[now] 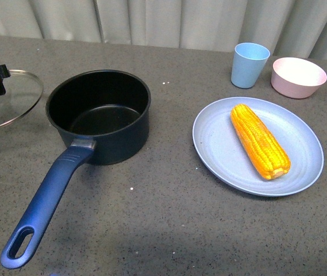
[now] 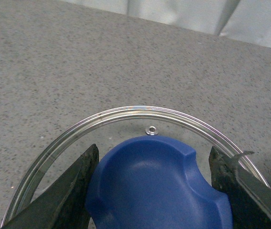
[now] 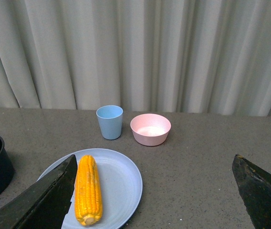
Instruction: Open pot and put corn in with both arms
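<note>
1. One left gripper (image 2: 156, 188) sits at the far left, jaws clamped against both sides of the blue knob (image 2: 159, 176) on the glass lid (image 1: 19, 98). The lid is off the pot, just beside its rim.
2. Left of centre, the pot (image 1: 103, 115) stands uncovered and empty, its handle (image 1: 45, 207) pointing toward the robot.
3. Right of the pot and well apart from it, the corn (image 1: 259, 141) lies on the blue plate (image 1: 220, 155).
4. Behind the plate stand the blue cup (image 1: 249, 64) and the pink bowl (image 1: 298, 77).
5. In its wrist view, the right gripper (image 3: 154, 200) faces the plate with jaws spread wide, holding nothing.
</note>
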You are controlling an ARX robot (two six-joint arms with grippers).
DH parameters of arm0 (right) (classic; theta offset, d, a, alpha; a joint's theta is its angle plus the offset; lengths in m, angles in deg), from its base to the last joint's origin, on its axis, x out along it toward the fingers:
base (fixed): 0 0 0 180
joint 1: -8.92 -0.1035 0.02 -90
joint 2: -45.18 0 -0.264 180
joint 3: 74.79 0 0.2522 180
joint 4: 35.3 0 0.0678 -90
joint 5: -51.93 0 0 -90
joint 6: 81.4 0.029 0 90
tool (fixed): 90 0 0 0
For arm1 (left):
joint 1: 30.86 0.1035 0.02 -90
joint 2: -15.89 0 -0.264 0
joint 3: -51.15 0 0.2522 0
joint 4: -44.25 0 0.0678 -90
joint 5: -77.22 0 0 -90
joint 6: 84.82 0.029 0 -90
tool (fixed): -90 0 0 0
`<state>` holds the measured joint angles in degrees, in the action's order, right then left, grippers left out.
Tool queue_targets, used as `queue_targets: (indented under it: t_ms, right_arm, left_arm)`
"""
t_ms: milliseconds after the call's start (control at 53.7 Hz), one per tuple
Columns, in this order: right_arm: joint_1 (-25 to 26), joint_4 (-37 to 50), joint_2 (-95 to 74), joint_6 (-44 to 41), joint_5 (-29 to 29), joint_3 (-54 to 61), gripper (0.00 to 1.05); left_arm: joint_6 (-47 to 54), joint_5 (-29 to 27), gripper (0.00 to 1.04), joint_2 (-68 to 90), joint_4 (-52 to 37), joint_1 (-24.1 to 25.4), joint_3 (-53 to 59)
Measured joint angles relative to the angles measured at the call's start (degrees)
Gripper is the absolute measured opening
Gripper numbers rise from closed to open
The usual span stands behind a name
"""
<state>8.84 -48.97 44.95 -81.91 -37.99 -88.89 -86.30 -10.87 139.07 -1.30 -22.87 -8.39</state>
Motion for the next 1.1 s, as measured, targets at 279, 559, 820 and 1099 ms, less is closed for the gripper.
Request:
queue_targets:
  t_ms: [279, 559, 820, 1099]
  right_arm:
    - [0.0, 0.0, 0.0, 0.0, 0.0, 0.0, 0.95]
    - [0.0, 0.0, 0.0, 0.0, 0.0, 0.0, 0.95]
    - [0.0, 0.0, 0.0, 0.0, 0.0, 0.0, 0.95]
    - [0.0, 0.0, 0.0, 0.0, 0.0, 0.0, 0.95]
  left_arm:
    - [1.7, 2.3, 0.62, 5.6, 1.8, 0.9, -1.7]
    - [1.2, 1.3, 0.62, 7.3, 1.9, 1.1, -2.4]
    - [1.7, 0.2, 0.62, 8.4, 2.6, 0.4, -2.6]
    - [0.2, 0.8, 0.90, 5.8, 3.1, 0.7, -0.8]
